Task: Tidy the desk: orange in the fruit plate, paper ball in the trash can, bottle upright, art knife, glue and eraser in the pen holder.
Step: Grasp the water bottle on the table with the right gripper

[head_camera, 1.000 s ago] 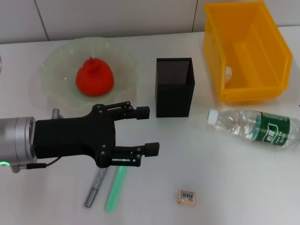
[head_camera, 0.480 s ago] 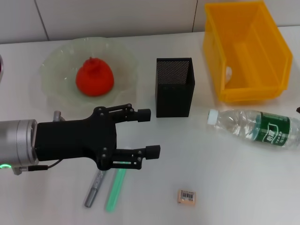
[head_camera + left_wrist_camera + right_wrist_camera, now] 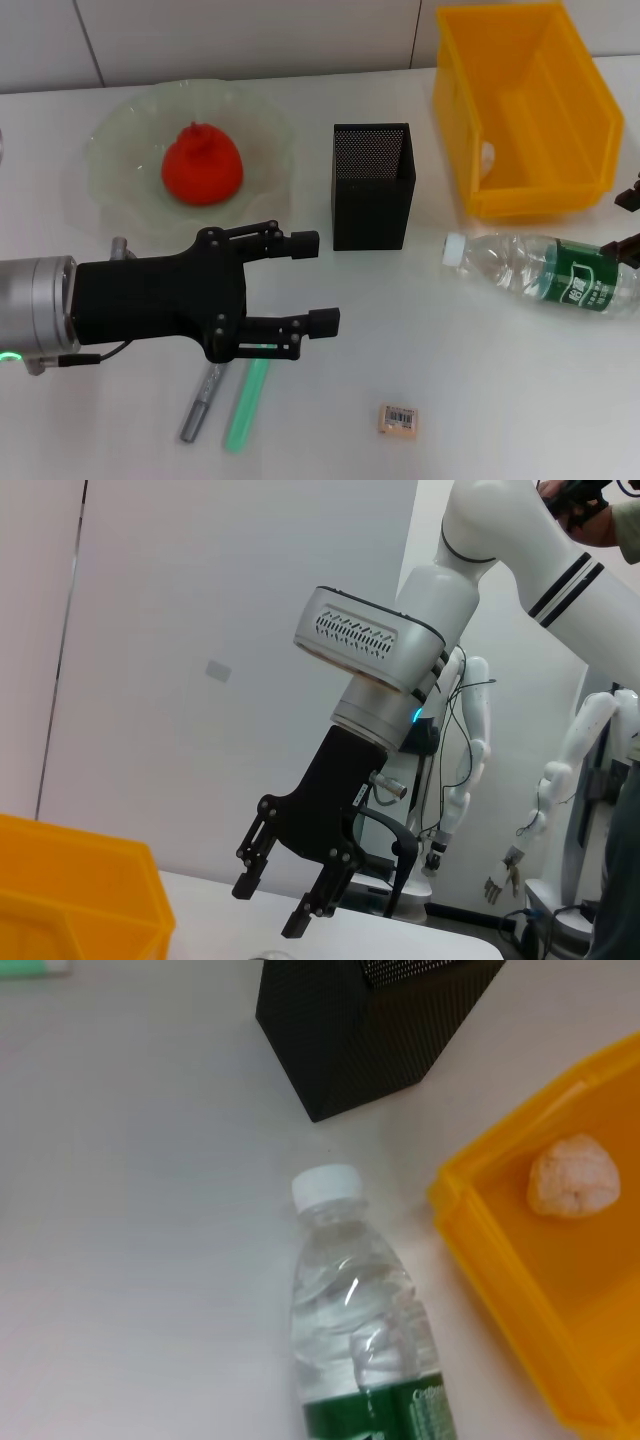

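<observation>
The bottle [image 3: 545, 273] lay on its side just below the right gripper [image 3: 629, 222], whose spread jaws stood apart from it, over its labelled end. It looked light, smooth and thin-walled, likely to slip or dent. The labelled middle seemed the firmest hold for standing it up. The left gripper [image 3: 312, 281] hung empty, jaws spread, with the pen holder [image 3: 372, 186] beyond its fingertips.

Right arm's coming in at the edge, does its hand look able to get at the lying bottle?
Probably yes. The right hand is open just above the label end of the bottle, which lies on its side, and bare table around it leaves the approach free.
</observation>
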Robot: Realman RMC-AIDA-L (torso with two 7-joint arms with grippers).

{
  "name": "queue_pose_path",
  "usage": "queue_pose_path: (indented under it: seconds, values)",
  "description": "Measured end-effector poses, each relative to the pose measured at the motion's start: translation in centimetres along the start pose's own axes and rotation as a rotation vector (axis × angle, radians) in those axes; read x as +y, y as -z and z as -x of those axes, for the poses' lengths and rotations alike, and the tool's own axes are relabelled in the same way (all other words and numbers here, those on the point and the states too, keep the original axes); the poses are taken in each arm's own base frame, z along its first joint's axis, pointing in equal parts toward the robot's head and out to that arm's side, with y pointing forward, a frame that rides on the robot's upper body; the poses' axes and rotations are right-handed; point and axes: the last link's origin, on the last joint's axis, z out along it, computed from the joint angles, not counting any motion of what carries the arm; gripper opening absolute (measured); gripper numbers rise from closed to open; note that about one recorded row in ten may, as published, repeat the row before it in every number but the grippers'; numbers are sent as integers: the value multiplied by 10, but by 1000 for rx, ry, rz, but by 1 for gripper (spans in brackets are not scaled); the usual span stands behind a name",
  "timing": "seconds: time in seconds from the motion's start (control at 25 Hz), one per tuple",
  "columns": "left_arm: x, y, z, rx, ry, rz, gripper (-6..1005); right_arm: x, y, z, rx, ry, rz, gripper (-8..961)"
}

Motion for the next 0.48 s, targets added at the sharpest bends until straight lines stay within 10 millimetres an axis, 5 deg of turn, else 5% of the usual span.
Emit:
queue_pose_path:
  seconds: [0.48]
  values:
    - [-3,0,-2,-1,-7,-7,802,-1,-15,1,15,0,-2,770]
